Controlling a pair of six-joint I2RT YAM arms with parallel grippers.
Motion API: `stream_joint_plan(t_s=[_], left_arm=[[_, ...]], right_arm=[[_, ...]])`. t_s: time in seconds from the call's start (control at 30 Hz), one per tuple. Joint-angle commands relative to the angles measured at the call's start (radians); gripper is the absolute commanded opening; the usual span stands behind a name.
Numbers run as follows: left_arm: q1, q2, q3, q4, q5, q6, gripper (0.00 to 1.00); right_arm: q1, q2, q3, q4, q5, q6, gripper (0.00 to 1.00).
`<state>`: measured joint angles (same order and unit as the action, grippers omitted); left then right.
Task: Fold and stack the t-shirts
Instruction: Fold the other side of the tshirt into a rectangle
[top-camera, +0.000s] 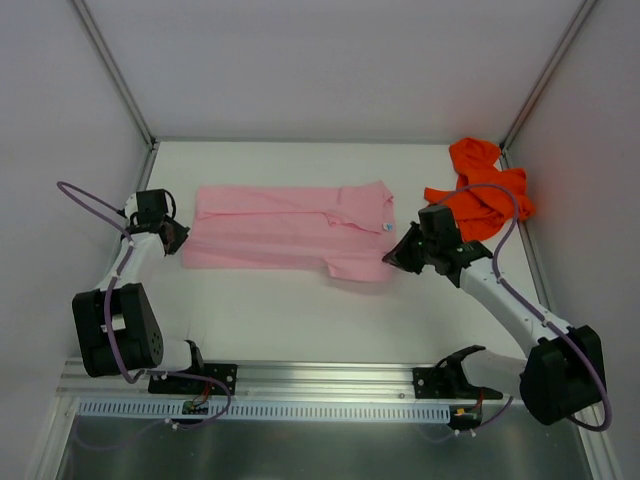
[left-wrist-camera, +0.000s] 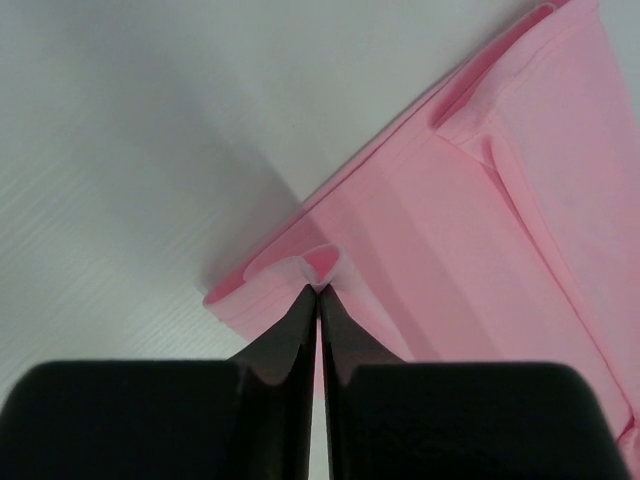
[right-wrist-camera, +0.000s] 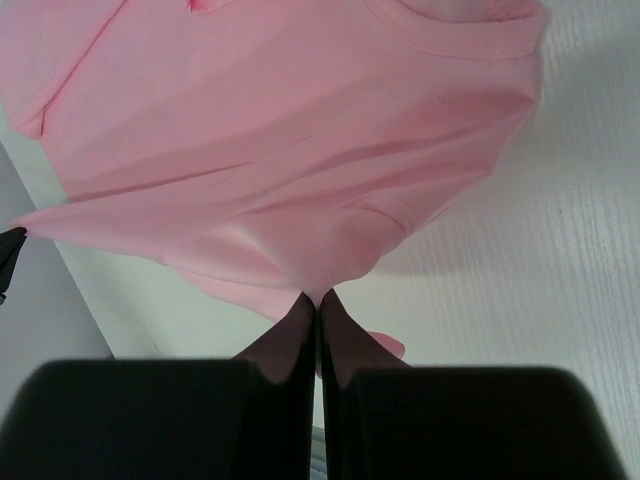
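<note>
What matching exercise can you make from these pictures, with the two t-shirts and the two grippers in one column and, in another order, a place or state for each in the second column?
Column one
1. pink t-shirt
2. orange t-shirt
3. left gripper
4. right gripper

Column two
A. crumpled in the far right corner
B. fingers shut on the collar end of the pink t-shirt
C. spread out long in the middle
D. fingers shut on the end of the pink t-shirt away from the collar

Pairs: 1-C, 2-A, 3-D, 4-B
</note>
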<state>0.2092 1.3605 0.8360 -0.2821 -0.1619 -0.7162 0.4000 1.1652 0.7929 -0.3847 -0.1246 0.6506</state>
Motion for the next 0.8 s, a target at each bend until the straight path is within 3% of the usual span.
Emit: stream_joint_plan(t_s=[0.0, 0.77], left_arm=[[0.001, 0.025, 0.048, 0.052, 0.007, 0.023, 0.00], [-0.004, 0.229, 0.166, 0.090, 0.032, 0.037, 0.00]], right_arm=[[-0.013, 0.033, 0.017, 0.032, -0.004, 0.011, 0.01], [-0.063, 0.323, 0.173, 0.118, -0.075, -0.054, 0.01]])
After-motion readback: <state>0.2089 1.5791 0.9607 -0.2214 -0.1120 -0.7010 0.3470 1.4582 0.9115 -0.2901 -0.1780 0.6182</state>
